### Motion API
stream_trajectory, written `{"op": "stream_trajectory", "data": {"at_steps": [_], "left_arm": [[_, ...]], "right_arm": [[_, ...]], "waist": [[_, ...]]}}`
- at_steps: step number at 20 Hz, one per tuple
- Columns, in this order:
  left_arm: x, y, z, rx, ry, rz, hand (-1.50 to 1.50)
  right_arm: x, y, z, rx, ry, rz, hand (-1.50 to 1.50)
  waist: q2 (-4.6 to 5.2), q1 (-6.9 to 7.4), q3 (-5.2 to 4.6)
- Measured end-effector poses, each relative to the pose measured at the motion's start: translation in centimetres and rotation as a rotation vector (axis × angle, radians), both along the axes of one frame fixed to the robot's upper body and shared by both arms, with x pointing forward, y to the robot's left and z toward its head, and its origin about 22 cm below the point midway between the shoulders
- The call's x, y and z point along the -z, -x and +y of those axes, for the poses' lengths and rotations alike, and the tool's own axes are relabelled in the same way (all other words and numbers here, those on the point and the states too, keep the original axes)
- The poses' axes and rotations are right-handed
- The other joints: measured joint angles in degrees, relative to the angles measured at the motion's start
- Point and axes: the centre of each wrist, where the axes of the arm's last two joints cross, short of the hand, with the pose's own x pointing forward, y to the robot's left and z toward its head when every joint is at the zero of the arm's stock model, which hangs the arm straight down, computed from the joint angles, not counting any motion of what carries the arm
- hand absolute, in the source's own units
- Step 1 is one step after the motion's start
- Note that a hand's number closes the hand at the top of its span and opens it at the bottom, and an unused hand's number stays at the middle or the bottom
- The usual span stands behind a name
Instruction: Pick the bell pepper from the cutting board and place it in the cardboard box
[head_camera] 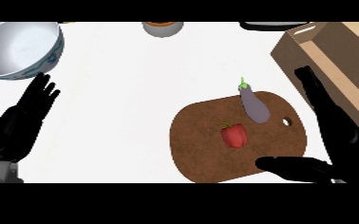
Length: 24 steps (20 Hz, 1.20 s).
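Observation:
A small red bell pepper (233, 135) with a green stem lies near the middle of the round brown cutting board (203, 152). A purple eggplant (253, 104) lies on the board's upper part, just above the pepper. The open cardboard box (324, 52) stands at the right edge, behind the board. My right hand (335, 128) is open at the board's right side, fingers stretched up toward the box and thumb (291, 166) lying across the board's lower right edge, apart from the pepper. My left hand (24, 116) rests open at the left edge, fingers up.
A large white bowl (28, 47) sits at the top left, just above my left hand. A small round container (163, 27) stands at the top centre and a dark object (270, 25) at the top right. White counter lies between my left hand and the board.

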Motion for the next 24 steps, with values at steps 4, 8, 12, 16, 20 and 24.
{"op": "stream_trajectory", "data": {"at_steps": [4, 8, 12, 16, 20, 24], "left_arm": [[0.6, 0.1, 0.1, 0.004, 0.005, 0.009, 0.00], [0.7, 0.2, 0.6, 0.005, 0.008, 0.013, 0.00], [0.6, -0.2, 0.1, 0.015, 0.009, 0.006, 0.00], [0.4, -0.2, -0.4, 0.033, 0.003, 0.003, 0.00], [0.4, -0.9, -0.7, 0.041, 0.012, 0.002, 0.00], [0.4, -0.9, -1.4, 0.046, 0.015, 0.001, 0.00]], "right_arm": [[-1.0, 1.9, -0.7, 0.004, 0.237, 0.023, -1.50], [-2.8, 2.7, -1.6, 0.093, 0.539, 0.072, -1.50], [-4.3, 3.7, -0.5, 0.175, 0.781, 0.138, -1.50], [-5.1, 4.8, 1.5, 0.238, 0.954, 0.242, -1.50], [-5.4, 5.0, 4.3, 0.278, 1.047, 0.337, -1.50], [-5.1, 4.5, 7.4, 0.293, 1.087, 0.445, -1.50]], "waist": [[-0.04, -0.21, -0.12], [-0.13, -0.34, -0.31], [-0.06, 0.12, -0.35], [0.10, 1.05, -0.32], [0.32, 1.58, -0.23], [0.35, 1.86, -0.16]]}}
